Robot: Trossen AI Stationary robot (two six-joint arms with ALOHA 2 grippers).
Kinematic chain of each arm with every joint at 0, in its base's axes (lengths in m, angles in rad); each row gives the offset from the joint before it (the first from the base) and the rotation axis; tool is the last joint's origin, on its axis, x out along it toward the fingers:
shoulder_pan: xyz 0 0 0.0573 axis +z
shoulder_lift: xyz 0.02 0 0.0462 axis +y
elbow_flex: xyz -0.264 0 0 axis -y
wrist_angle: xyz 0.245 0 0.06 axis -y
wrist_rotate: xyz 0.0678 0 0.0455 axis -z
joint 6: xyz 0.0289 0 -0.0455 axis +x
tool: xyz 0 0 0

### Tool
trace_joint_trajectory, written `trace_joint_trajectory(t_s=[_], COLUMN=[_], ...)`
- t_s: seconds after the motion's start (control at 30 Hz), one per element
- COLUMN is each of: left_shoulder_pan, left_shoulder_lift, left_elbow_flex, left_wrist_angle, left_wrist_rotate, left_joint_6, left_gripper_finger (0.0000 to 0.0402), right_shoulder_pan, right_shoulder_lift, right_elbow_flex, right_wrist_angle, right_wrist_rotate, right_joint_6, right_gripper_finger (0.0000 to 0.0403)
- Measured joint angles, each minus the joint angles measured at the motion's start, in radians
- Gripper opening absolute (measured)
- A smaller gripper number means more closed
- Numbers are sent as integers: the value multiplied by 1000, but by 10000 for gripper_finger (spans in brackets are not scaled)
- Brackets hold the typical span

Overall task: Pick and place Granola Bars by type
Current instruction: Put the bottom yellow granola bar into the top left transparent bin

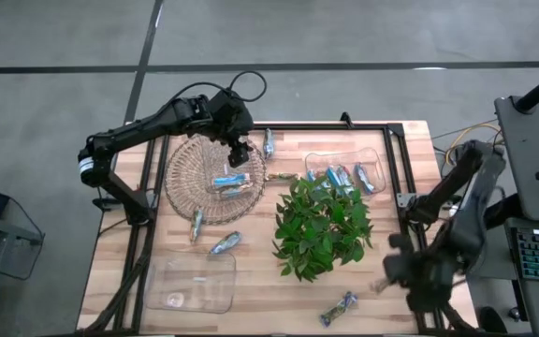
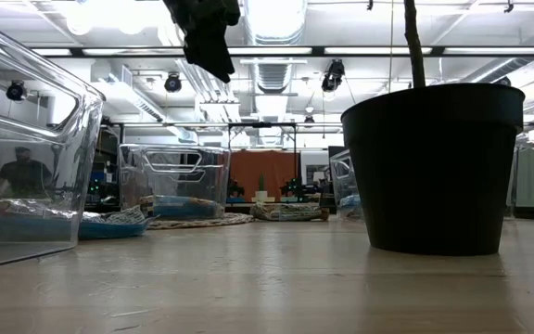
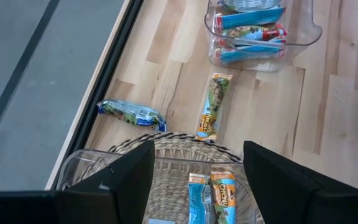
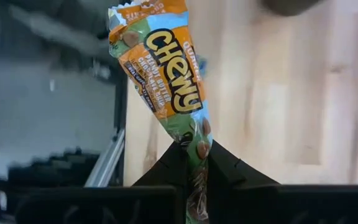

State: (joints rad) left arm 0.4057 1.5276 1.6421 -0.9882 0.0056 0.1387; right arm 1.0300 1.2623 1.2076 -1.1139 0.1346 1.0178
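Orange-and-teal bar, blue wrappers in clear bin on woven tan mat, green plant, seemingly black pot

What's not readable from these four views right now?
- Right gripper, shut on the Chewy bar: in the high view the arm hides the grip.
- Left gripper, open over the clear bin on the wicker mat: the bin's full contents are cut off in the left wrist view.
- Plant pot: blocks the table behind it in the low view.
- Bars in the clear bin by the plant: partly cut off in the left wrist view.
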Motion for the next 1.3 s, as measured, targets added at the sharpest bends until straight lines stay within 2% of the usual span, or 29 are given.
trace_joint_trajectory(t_s=[0.2, 0.53, 0.73, 0.93, 1.13, 1.3], left_shoulder_pan=[0, 0, 0, 0, -1, -1], left_shoulder_lift=[0, -1, -1, -2, -2, -2], left_elbow_flex=[0, 0, -2, -2, -2, -3], left_wrist_angle=[0, 0, -1, -1, 0, 35], left_wrist_rotate=[16, 28, 28, 33, 36, 44], left_joint_6=[-5, -5, -5, -13, -16, -12], left_gripper_finger=[227, 227, 227, 227, 227, 227], right_shoulder_pan=[0, -1, -1, -1, -18, -128], right_shoulder_lift=[-136, -276, -333, -361, -379, -379], right_elbow_flex=[0, -1, -1, -1, -2, -2], right_wrist_angle=[-100, -144, -161, -309, -438, -457], right_wrist_rotate=[132, 491, 529, 588, 753, 877], right_joint_6=[67, 88, 85, 209, 371, 371], right_gripper_finger=[12, 11, 11, 11, 11, 11])
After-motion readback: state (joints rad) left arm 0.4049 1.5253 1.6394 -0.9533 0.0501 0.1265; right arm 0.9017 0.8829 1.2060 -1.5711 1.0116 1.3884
